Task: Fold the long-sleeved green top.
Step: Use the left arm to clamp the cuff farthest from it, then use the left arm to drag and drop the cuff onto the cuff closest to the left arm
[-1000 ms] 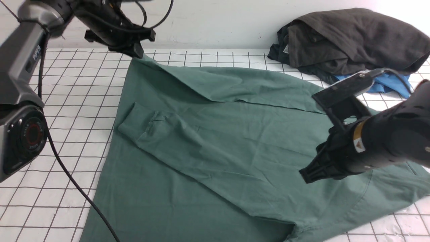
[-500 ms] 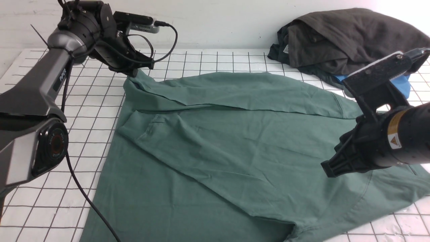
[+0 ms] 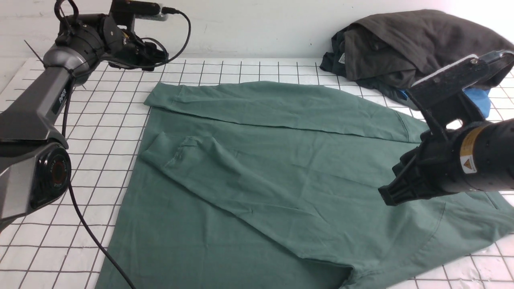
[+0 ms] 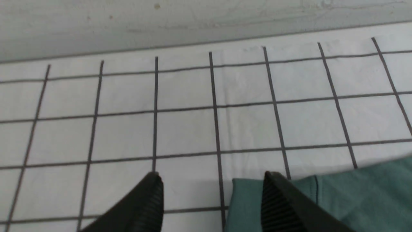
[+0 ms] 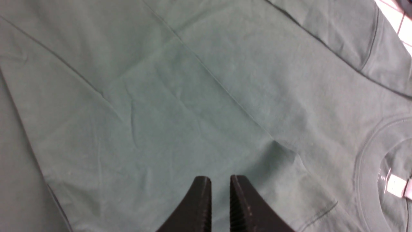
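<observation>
The dull green long-sleeved top [image 3: 281, 168] lies spread flat on the gridded table [image 3: 100, 120]. Both sleeves are folded across its body, one along the far edge, one diagonally.

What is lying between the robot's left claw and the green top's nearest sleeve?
Nothing but bare white gridded tabletop. In the front view, the open left gripper hangs above the table, just beyond the cuff of the green long-sleeved top.

Gridded table [image 3: 100, 120] carries green top [image 3: 281, 168]; grey garment [image 3: 413, 44]
</observation>
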